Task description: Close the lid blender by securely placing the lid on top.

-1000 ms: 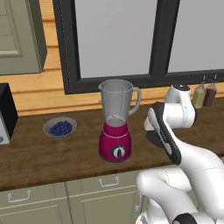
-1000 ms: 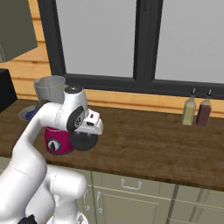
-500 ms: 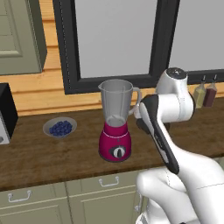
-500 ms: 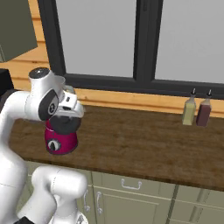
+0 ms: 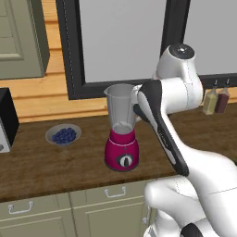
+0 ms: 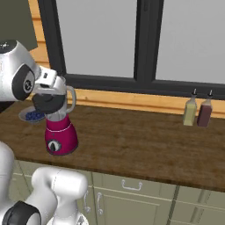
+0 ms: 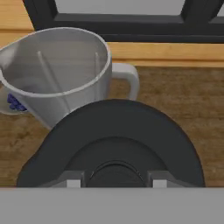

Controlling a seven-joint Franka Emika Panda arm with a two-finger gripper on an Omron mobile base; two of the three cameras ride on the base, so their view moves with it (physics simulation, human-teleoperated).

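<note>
The blender (image 5: pixel 122 151) stands on the wooden counter, with a magenta base, a black dial and a clear grey jar (image 7: pixel 61 70) whose mouth is uncovered. My gripper (image 7: pixel 116 180) is shut on the lid (image 7: pixel 118 131), a flat black disc with a raised centre. In the hand view the lid hangs just short of the jar, at about rim height, beside the handle (image 7: pixel 129 78). In the right base view the lid (image 6: pixel 48 102) overlaps the front of the jar (image 6: pixel 61 94). In the left base view my forearm hides most of the lid, right of the jar (image 5: pixel 120 106).
A grey bowl of blueberries (image 5: pixel 63 135) sits on the counter left of the blender. Two bottles (image 6: pixel 197 110) stand by the window sill at the far right. A black appliance (image 5: pixel 7 120) stands at the counter's left end. The dark window frame (image 5: pixel 74 55) rises behind.
The arm has risen and swung left with the lid, from the counter right of the blender up to the jar's rim height. The blender has stayed put.
</note>
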